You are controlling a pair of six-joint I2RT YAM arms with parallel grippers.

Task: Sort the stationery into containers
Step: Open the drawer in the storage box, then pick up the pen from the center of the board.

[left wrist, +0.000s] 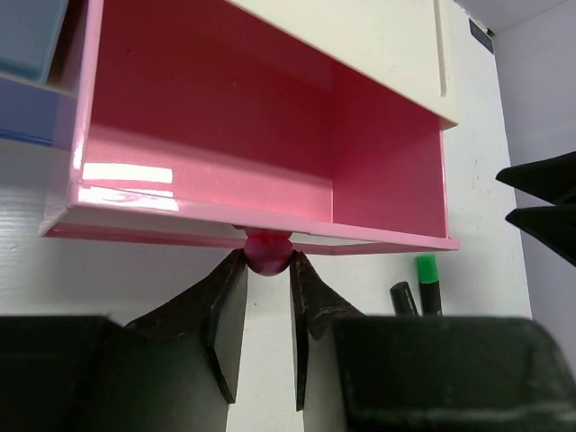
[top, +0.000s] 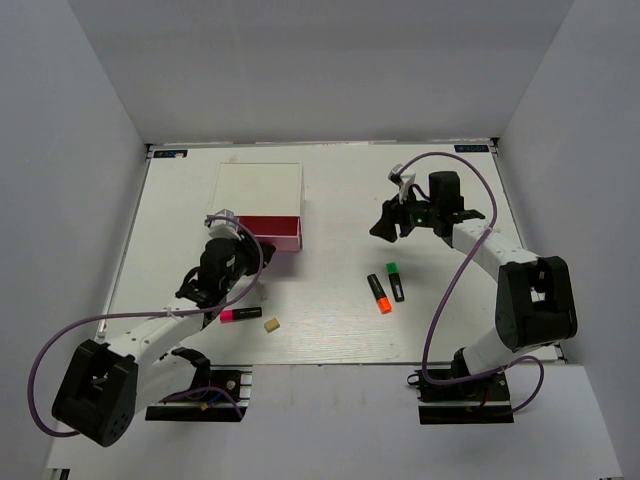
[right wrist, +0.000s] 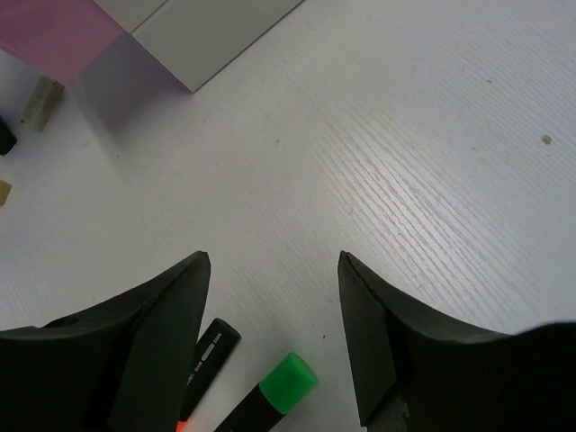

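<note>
The white-topped drawer box [top: 260,188] has its pink drawer [left wrist: 225,135] pulled out, and the drawer shows nothing inside. My left gripper [left wrist: 267,259] is shut on the drawer's round pink knob [left wrist: 267,250]. A blue drawer front [left wrist: 27,36] sits beside the pink one. My right gripper [right wrist: 274,261] is open and hovers over bare table just beyond the green-capped highlighter [right wrist: 288,378] and the orange-capped one [right wrist: 209,349]. Both lie mid-table side by side, the green-capped highlighter [top: 396,280] to the right of the orange-capped one [top: 378,293]. A pink-capped highlighter [top: 240,315] and a tan eraser [top: 271,324] lie beside my left arm.
The table [top: 340,330] is white and enclosed by grey walls on three sides. My left arm [top: 215,275] stretches from the near left up to the drawer box. The right arm's cable [top: 440,300] loops over the table's right side.
</note>
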